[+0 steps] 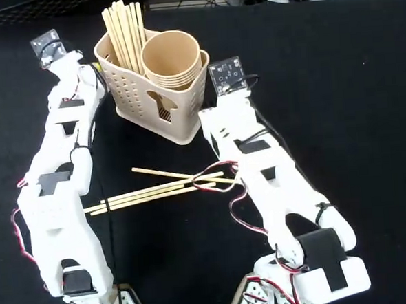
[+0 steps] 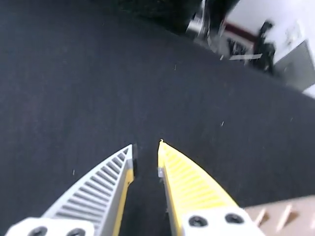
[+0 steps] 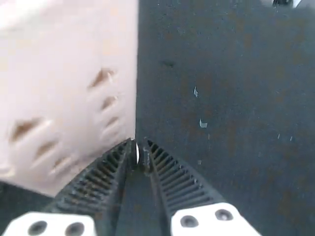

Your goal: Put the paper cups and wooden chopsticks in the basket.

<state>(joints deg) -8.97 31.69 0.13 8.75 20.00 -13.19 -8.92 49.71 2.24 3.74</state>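
A beige basket [image 1: 127, 94] stands at the back middle of the black table. It holds a stack of paper cups [image 1: 171, 54] and a bundle of wooden chopsticks [image 1: 125, 33] standing upright. Two chopsticks [image 1: 150, 193] lie side by side on the cloth between the arms, and a third [image 1: 170, 173] crosses just above them. My left gripper [image 2: 146, 145] hovers over bare cloth left of the basket, partly open with nothing in it. My right gripper [image 3: 140, 144] is shut and empty, close against the basket's wall [image 3: 64, 73] on its right side.
The right arm's red and black wires [image 1: 214, 170] hang over the ends of the loose chopsticks. A corner of the basket [image 2: 285, 216] sits near the left gripper. Open black cloth spreads to the right of the right arm.
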